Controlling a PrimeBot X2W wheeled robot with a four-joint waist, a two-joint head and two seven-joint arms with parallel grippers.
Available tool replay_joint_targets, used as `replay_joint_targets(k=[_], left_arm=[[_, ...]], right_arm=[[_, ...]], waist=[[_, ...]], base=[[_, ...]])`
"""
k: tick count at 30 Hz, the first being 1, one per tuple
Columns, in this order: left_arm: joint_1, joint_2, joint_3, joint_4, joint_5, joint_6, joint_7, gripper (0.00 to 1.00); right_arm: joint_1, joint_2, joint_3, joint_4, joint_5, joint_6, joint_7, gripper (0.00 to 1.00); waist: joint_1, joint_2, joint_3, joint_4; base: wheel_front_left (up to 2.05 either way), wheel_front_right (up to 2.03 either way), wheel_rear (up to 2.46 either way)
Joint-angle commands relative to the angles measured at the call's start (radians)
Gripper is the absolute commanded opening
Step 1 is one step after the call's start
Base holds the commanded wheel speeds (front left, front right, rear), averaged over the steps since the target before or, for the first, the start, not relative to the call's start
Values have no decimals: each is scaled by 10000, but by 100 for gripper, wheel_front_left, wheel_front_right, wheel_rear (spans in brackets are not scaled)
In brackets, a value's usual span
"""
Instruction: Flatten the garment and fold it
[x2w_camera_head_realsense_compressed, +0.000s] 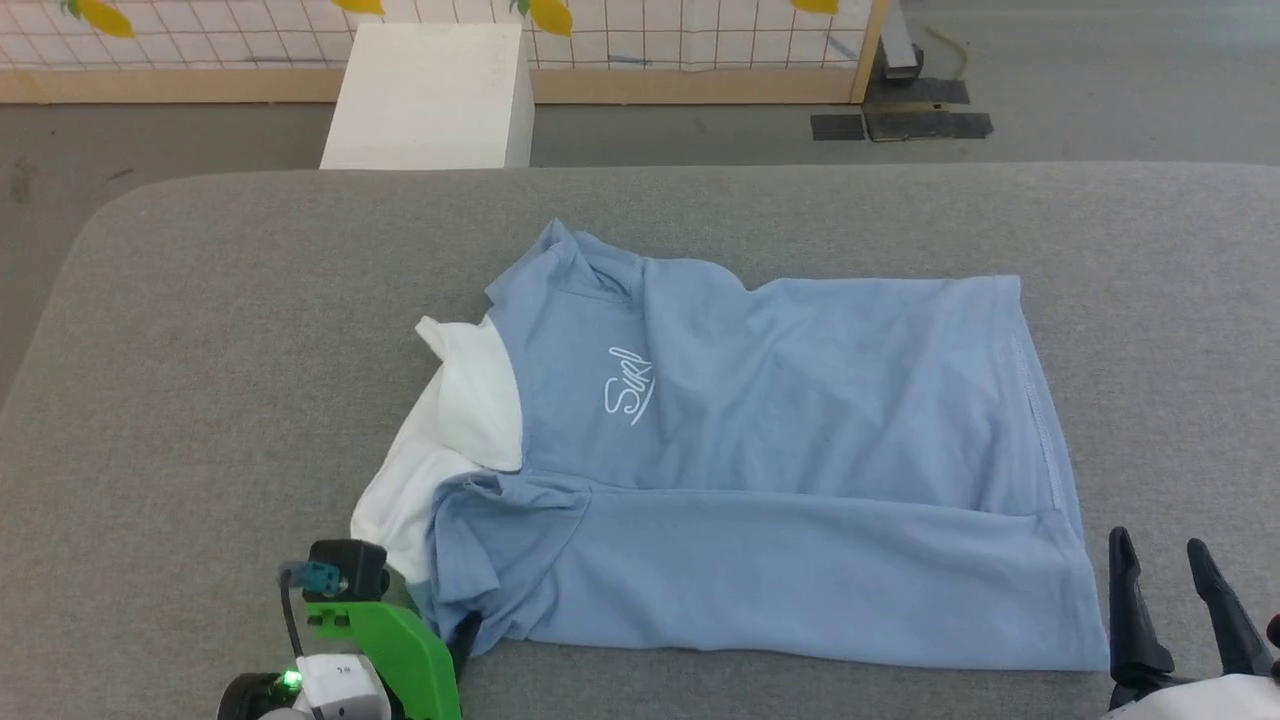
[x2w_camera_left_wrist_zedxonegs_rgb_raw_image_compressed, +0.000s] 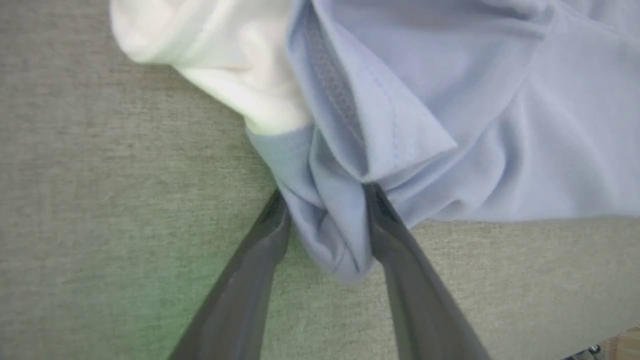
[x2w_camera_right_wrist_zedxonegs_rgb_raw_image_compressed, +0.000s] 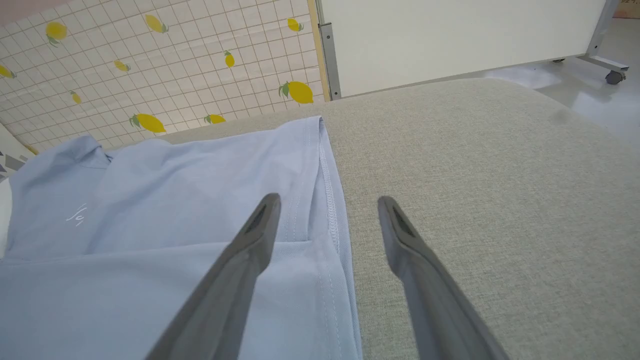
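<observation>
Soft knit shirt (x2w_camera_head_realsense_compressed: 780, 450) lies sideways, collar leftward. The left gripper (x2w_camera_left_wrist_zedxonegs_rgb_raw_image_compressed: 325, 192) straddles a bunched fold, grip unclear; the right gripper (x2w_camera_right_wrist_zedxonegs_rgb_raw_image_compressed: 328, 199) stands spread.

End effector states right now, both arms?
Left end effector: open, astride a bunched fold of the garment.
Right end effector: open, holding nothing, at the garment's hem.

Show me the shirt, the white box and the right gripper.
shirt (x2w_camera_head_realsense_compressed: 800, 400), head view, blue chest panel.
white box (x2w_camera_head_realsense_compressed: 430, 90), head view, its top face.
right gripper (x2w_camera_head_realsense_compressed: 1158, 545), head view, midway between its fingers.
</observation>
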Motion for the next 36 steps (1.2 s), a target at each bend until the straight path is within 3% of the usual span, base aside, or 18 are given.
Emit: replay_joint_targets(k=[1,7,15,17,23,31,32,33,34,35,36], left_arm=[[126,-214,-209,393,-144,-96,35,0],[320,-93,224,59,-181,25,-900,0],[671,27,308,-1084,-32,182,-1380,0],[688,15,242,-1311,-24,184,-1344,0],[611,-24,86,-1646,-60,182,-1188,0],[347,-7,-3,-1719,-83,209,-1081,0],[332,-10,-6,-1719,-89,217,-1077,0],[319,-8,-11,-1717,-97,224,-1069,0],[311,-12,-8,-1714,-114,234,-1059,0],[305,-12,-2,-1720,-136,240,-1052,0],[305,-17,15,-1730,-164,251,-1055,0]], right_arm=[[-190,6,45,16,-42,-15,89,100],[-540,-14,25,-491,-401,-15,1113,100],[-410,-644,-336,-397,203,-15,5675,100],[-329,-783,-307,-442,161,-15,6233,100],[-209,-740,-17,43,369,-15,6795,100],[-659,-956,366,1115,351,-15,6466,100],[-698,-991,373,1217,358,-15,6444,93],[-734,-1012,367,1310,355,-15,6434,42],[-758,-1008,360,1355,364,-15,6429,11],[-790,-958,321,1357,401,-15,6400,0],[-809,-934,298,1345,417,-15,6393,0]], waist=[[0,0,-28,-68],[0,0,-9,-160],[0,0,132,107],[0,0,167,211],[0,0,293,493],[0,0,526,703],[0,0,535,714],[0,0,545,727],[0,0,556,737],[0,0,571,745],[0,0,581,747]], base=[[0,0,0],[0,0,0],[0,0,0],[0,0,0],[0,0,0],[0,0,0],[0,0,0],[0,0,0],[0,0,0],[0,0,0],[0,0,0]])
